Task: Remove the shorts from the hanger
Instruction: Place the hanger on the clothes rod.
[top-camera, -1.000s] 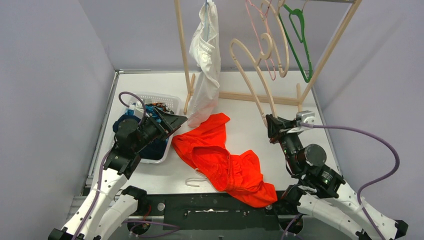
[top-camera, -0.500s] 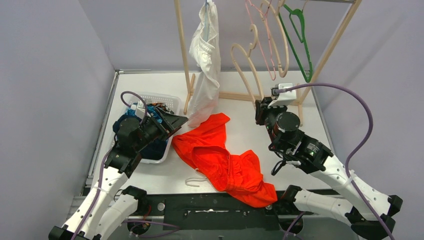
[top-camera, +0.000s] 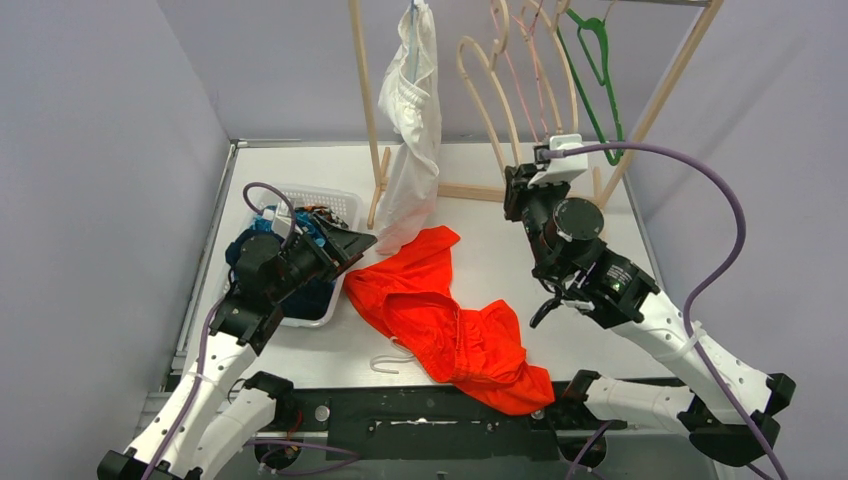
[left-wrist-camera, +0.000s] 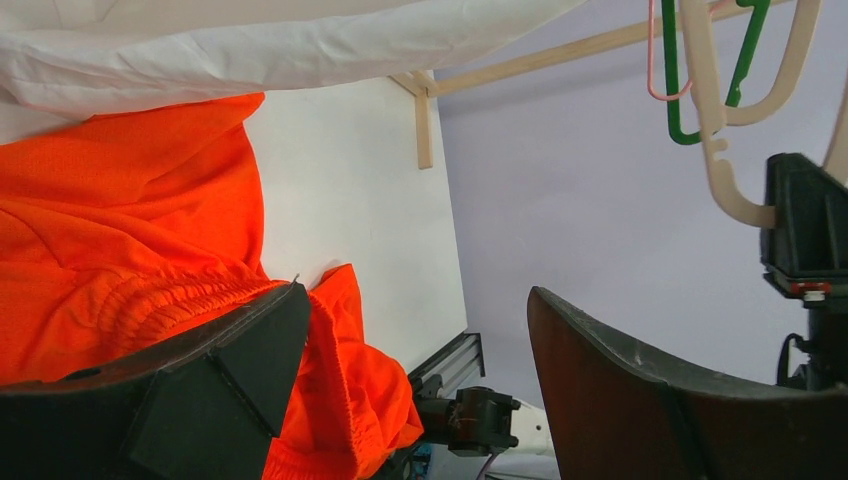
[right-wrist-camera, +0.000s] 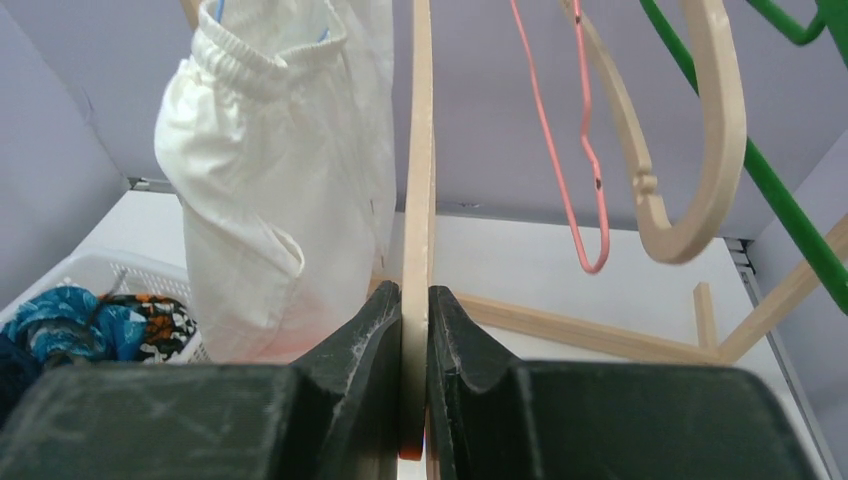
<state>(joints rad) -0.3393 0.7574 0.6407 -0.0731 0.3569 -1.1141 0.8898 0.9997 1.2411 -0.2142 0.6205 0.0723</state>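
The right hand (right-wrist-camera: 415, 305) pinches the bare beige hanger (right-wrist-camera: 418, 170); steer it clear of the white shorts (right-wrist-camera: 270, 200). The left hand (top-camera: 348, 243) hangs spread.

Robot lab cell — plain lilac walls (top-camera: 90, 150), white table (top-camera: 300, 170)

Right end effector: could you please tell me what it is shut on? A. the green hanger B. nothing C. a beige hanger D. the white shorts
C: in the right wrist view the right end effector pinches the beige hanger edge-on.
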